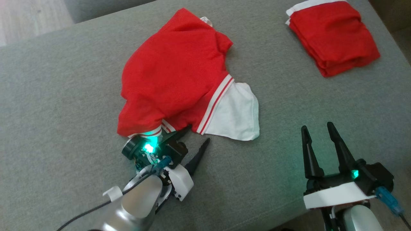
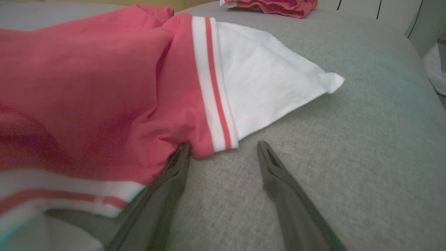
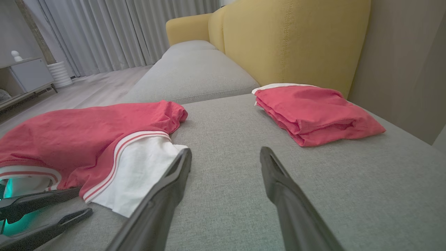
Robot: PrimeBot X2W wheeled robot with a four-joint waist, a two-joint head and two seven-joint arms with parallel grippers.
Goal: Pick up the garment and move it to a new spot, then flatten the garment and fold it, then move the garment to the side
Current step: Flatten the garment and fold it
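Red garment [image 1: 173, 73] lay crumpled mid-seat on grey sofa [image 1: 64, 96]. Left pincer [image 1: 198, 134] spread at striped hem [image 2: 217, 115], one finger touching cloth; right pincer [image 1: 316, 126] spread, well apart. Grasp judged best with hem fully between fingers before closing.

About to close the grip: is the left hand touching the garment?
Touching. Left wrist view: one fingertip meets the red hem of the garment; the other is clear of it.
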